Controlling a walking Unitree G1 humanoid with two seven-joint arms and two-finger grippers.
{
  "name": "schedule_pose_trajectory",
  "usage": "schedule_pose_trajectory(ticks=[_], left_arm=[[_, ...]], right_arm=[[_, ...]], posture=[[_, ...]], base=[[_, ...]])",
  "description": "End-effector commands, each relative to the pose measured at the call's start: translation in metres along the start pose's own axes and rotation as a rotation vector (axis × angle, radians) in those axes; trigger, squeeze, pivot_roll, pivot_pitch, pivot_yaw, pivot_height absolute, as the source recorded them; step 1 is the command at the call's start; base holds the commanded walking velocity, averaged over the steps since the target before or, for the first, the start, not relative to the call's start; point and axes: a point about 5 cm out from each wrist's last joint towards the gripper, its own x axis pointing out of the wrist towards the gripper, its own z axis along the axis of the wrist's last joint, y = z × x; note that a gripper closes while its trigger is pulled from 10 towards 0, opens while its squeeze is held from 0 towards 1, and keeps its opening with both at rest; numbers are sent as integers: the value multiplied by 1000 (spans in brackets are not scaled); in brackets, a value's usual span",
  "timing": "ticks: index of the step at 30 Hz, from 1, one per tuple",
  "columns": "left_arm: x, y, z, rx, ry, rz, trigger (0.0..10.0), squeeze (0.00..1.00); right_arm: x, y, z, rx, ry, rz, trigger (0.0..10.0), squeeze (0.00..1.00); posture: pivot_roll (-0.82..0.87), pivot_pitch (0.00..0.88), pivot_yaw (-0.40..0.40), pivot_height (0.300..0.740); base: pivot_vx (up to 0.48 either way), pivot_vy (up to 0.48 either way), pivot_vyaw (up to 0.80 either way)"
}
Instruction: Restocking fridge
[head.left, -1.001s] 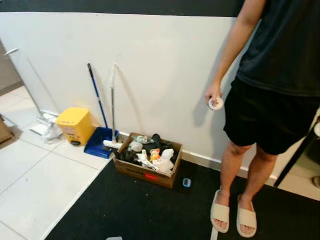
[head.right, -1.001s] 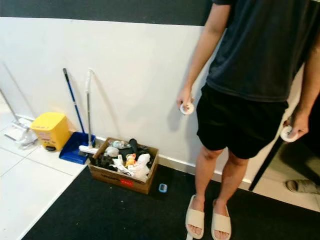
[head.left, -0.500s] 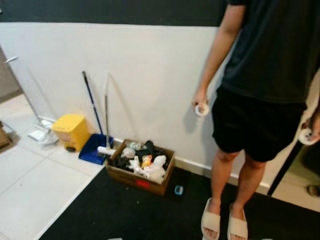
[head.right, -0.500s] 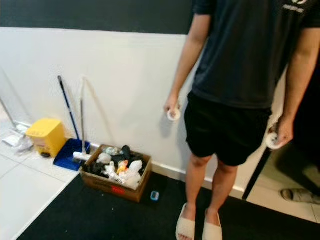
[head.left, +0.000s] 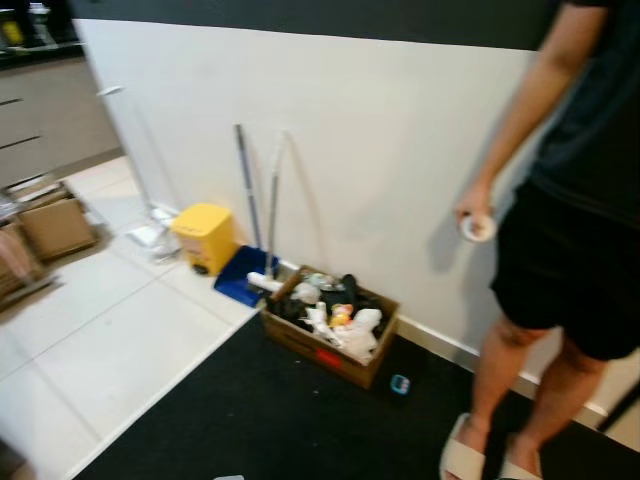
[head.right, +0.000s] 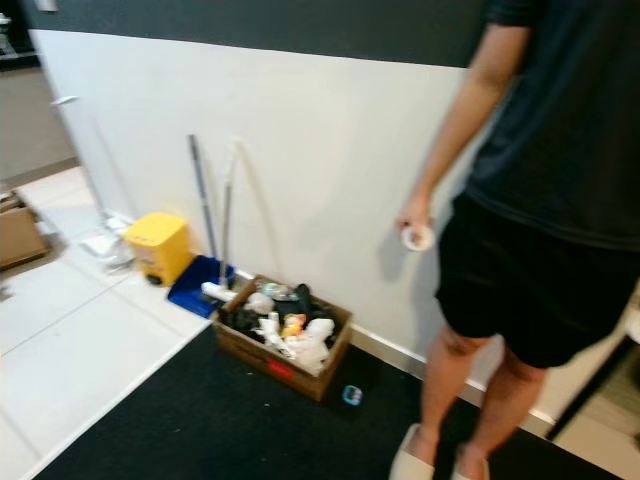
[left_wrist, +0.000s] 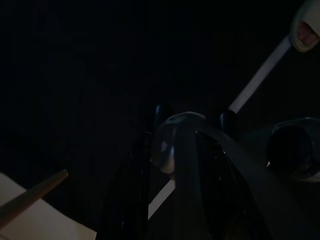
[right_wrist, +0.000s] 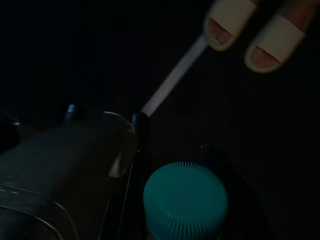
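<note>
— While our arms hang low in the dark, what are we carrying?
— A bottle with a ribbed teal cap (right_wrist: 185, 200). It sits between the fingers of our right gripper (right_wrist: 172, 152), which seem clasped on it just below the cap.
— And our left gripper (left_wrist: 175, 205)?
— Too dark; we cannot tell whether it is released or clenched.
— What do we see ahead?
— A person (head.right: 545, 200) in pale slides stands on the black mat (head.right: 230, 430) by the white wall, with a white roll (head.right: 418, 237) in one hand. Near them a cardboard box (head.right: 285, 345) of odds and ends lies against the wall, a blue dustpan (head.right: 195, 283) and a yellow bin (head.right: 158, 245) beyond it.
</note>
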Motion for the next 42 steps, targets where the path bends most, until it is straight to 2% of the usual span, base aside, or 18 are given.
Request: schedule_pose_trajectory(ticks=[1, 42], left_arm=[[-1, 3, 0, 9, 4, 9, 10000, 0], [0, 1, 0, 8, -1, -2, 10000, 0]], right_arm=[[0, 2, -2, -5, 5, 6, 10000, 0], [-1, 1, -5, 1, 11, 11, 10000, 0]], posture=[[-70, 0, -22, 740], [-72, 0, -22, 740]], base=[[0, 0, 788], [0, 0, 788]])
